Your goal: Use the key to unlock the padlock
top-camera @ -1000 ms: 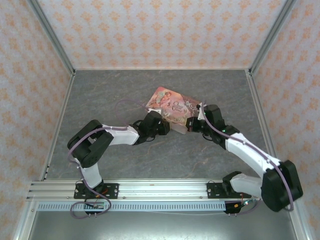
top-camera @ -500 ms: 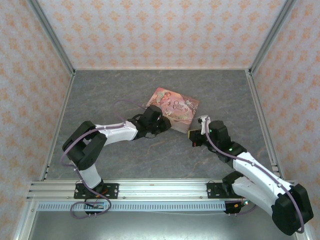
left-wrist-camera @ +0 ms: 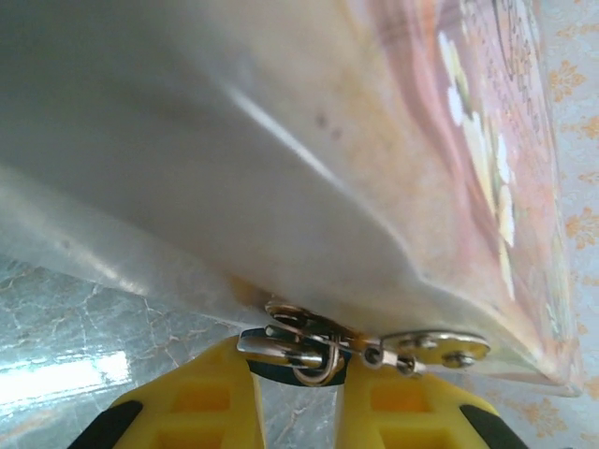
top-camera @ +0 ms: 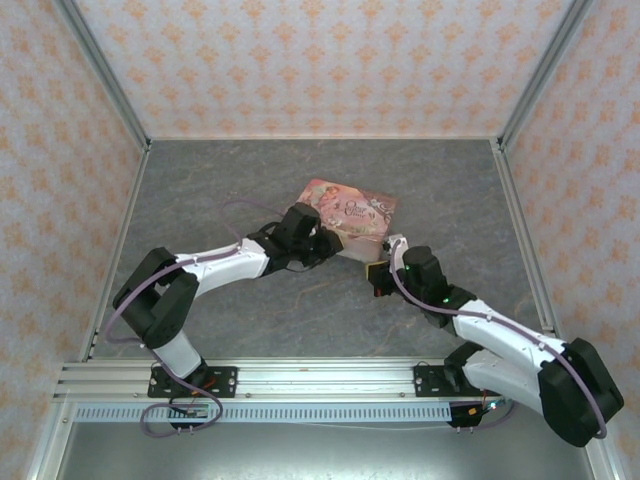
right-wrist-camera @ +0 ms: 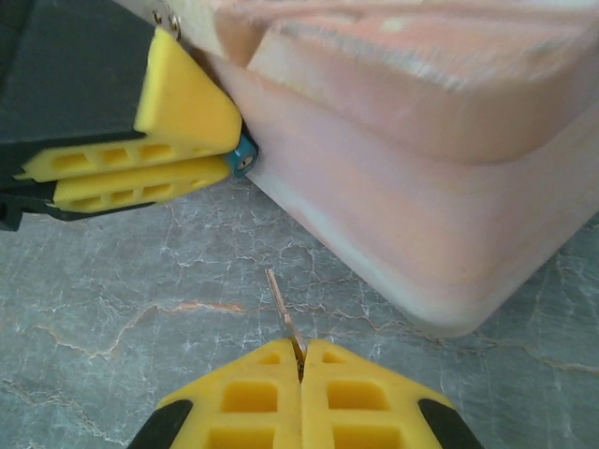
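The pink tin [top-camera: 347,213] lies mid-table. My left gripper [top-camera: 324,247] is at the tin's near-left edge, shut on the tiny blue-teal padlock [left-wrist-camera: 281,372]. The lock's shackle hooks through the tin's metal hasp [left-wrist-camera: 430,346]. In the right wrist view the teal lock body [right-wrist-camera: 244,159] peeks out at the tip of the left fingers [right-wrist-camera: 168,112], against the tin wall [right-wrist-camera: 421,215]. My right gripper [right-wrist-camera: 301,354] is shut on the thin brassy key [right-wrist-camera: 281,301]. The key's blade points toward the lock, a short gap away. In the top view the right gripper [top-camera: 377,272] sits just near of the tin.
Grey marbled tabletop [top-camera: 220,190] is walled by patterned panels on three sides. The aluminium rail [top-camera: 300,378] with both arm bases runs along the near edge. The tin's rounded corner [right-wrist-camera: 459,313] bulges to the right of the key.
My right gripper pulled back from the tin toward the near edge, then edged left with the key. The left arm rose a little and the tin shifted slightly.
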